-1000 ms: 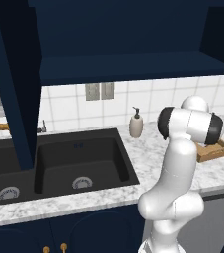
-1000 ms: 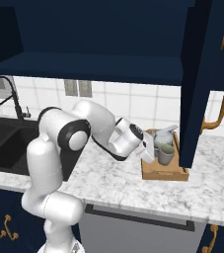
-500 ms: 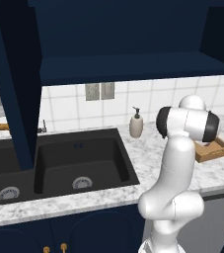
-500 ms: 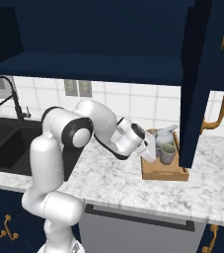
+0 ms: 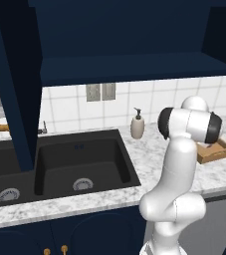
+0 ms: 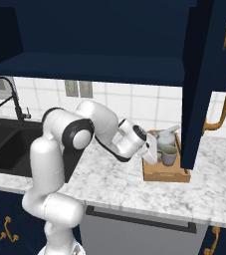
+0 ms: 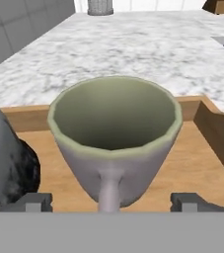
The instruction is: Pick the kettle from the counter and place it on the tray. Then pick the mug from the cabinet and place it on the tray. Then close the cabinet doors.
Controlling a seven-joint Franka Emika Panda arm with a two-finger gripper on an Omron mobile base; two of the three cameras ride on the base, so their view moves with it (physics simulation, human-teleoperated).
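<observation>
On the wooden tray [image 6: 165, 173], over at the three o'clock end of the marble counter [image 6: 109, 182], the mug [image 7: 114, 148] sits upright with the kettle [image 6: 167, 137] just behind it at about twelve o'clock in the right base view. The gripper [image 7: 111, 201] is spread wide, a dark fingertip either side of the mug and neither one pressing it, so the mug is let go. Overhead, the navy cabinet door [image 6: 211, 79] with its brass handle [image 6: 225, 97] hangs open.
</observation>
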